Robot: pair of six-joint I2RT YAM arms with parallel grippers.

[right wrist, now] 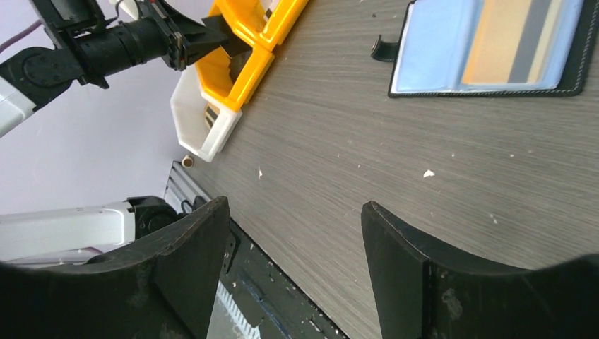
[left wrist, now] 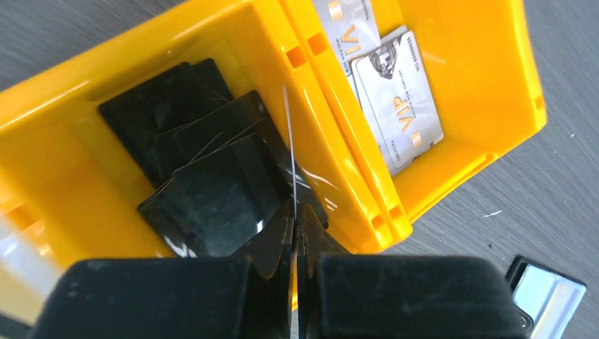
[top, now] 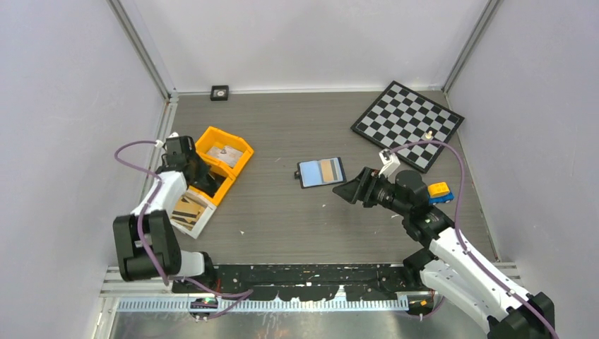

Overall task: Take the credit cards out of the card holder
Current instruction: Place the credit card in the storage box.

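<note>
Top external view: card holder (top: pixel 321 171) lies open mid-table, credit cards (top: pixel 329 170) tucked inside, right gripper (top: pixel 350 189) wide beside it. We should hook one card's edge. Left gripper (left wrist: pixel 295 215) pinches a thin card (left wrist: pixel 288 141) above orange bin (left wrist: pixel 346 176).

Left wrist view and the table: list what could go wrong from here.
1. The shut left gripper pinches a thin dark card edge-on right above the divider of the orange plastic bin. Released there, it may catch on the wall or drop among the wrong cards.
2. The open black folding card holder lies unpinned. The open right gripper pulling its tan card might drag the whole holder.
</note>
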